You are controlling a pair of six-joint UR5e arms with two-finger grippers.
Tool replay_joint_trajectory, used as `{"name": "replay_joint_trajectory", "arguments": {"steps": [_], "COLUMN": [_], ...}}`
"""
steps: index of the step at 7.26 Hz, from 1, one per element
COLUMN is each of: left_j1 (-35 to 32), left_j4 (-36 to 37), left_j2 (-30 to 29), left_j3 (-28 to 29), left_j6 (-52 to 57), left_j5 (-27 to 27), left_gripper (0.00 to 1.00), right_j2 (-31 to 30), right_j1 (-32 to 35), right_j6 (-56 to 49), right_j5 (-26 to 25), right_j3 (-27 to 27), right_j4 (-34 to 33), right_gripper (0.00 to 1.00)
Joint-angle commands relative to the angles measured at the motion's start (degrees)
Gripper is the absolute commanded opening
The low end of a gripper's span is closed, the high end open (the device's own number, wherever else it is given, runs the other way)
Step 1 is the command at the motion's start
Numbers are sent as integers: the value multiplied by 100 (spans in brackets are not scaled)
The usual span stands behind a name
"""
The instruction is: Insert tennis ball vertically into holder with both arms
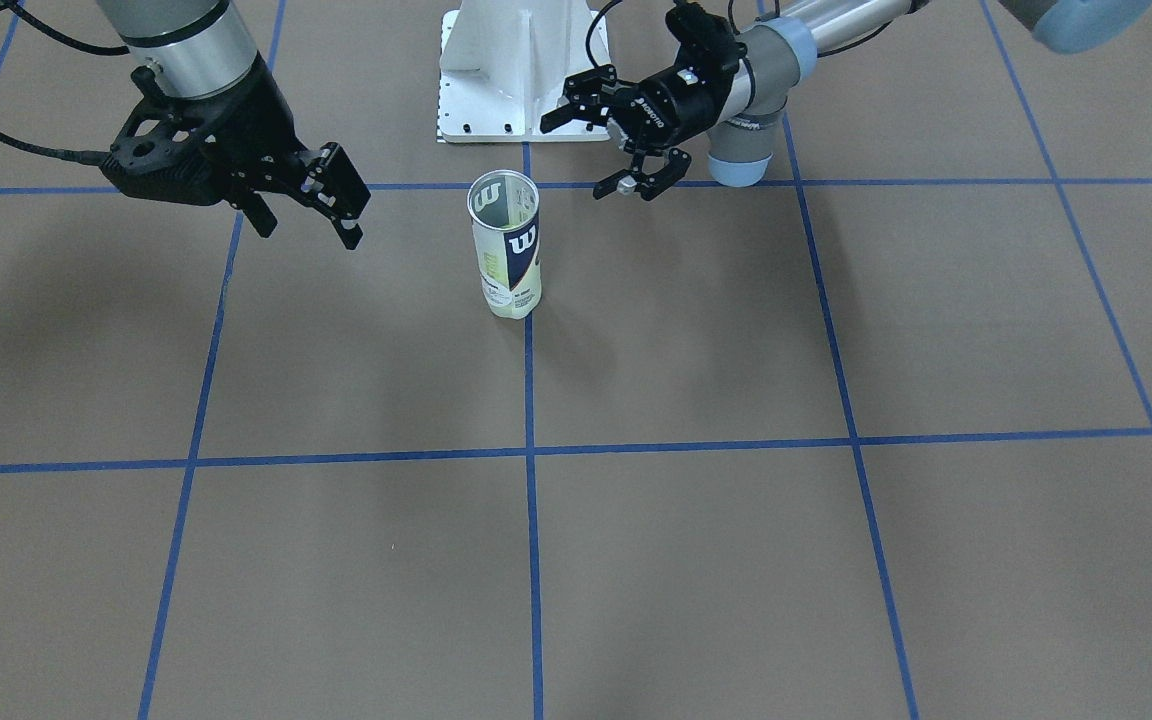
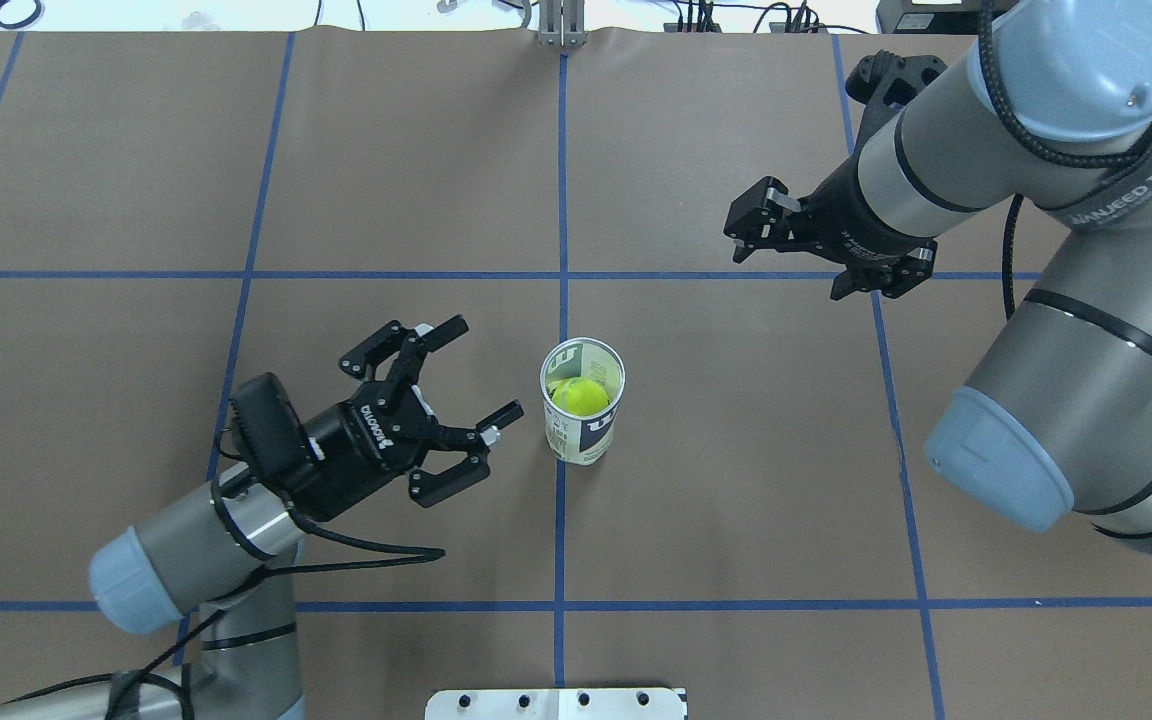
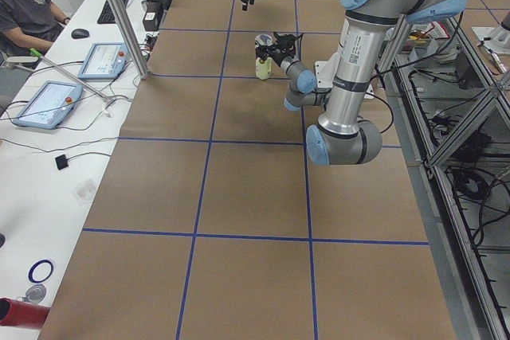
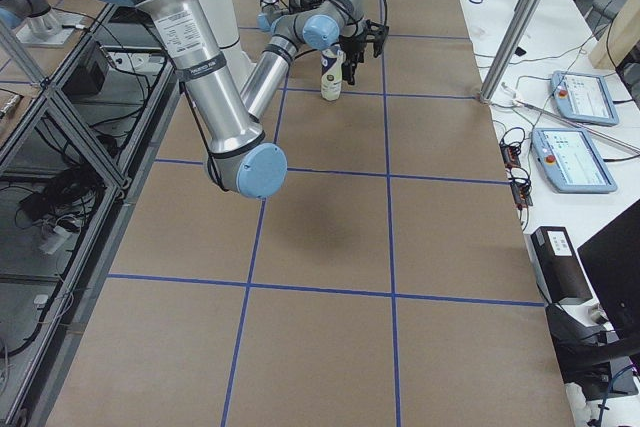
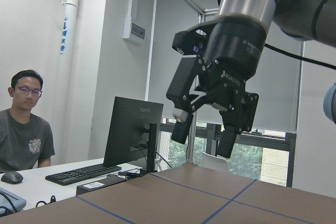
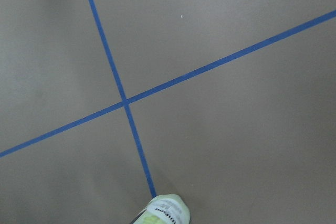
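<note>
The holder (image 2: 583,432) stands upright near the table's centre, a clear can with a navy and white label. A yellow-green tennis ball (image 2: 581,397) sits inside it, seen through the open top. My left gripper (image 2: 481,372) is raised just left of the holder, open and empty, its fingers pointing at the can without touching it. My right gripper (image 2: 786,270) hangs open and empty, up and away to the holder's far right. In the front-facing view the holder (image 1: 506,250) stands between the left gripper (image 1: 572,160) and right gripper (image 1: 311,235). The left wrist view shows the right gripper (image 5: 205,135) with parted fingers.
The white pedestal base (image 1: 521,70) stands at the robot's edge of the table, behind the holder. Blue tape lines (image 2: 561,200) grid the brown table. A side desk (image 3: 48,101) with tablets runs along the operators' edge, where a person (image 5: 26,129) sits by a monitor.
</note>
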Motion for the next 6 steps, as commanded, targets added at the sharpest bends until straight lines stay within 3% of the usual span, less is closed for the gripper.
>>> {"name": "replay_joint_trajectory", "arguments": {"steps": [1, 3, 6], "left_j1": [-565, -1355, -2156], "left_j4": [93, 670, 2813], "left_j2": [675, 1421, 1450], "left_j3": [-234, -225, -190], "left_j6": [-444, -851, -1629], "left_j5": [123, 221, 134], "left_gripper": [98, 97, 89], "right_j2": [-338, -487, -751], "right_j1": [401, 858, 1579], "right_j6": [-1184, -2072, -3216], "right_j5": [-15, 3, 467], "right_j3": [-245, -604, -1035], "right_j4": [10, 1, 9], "right_gripper": [99, 99, 99]}}
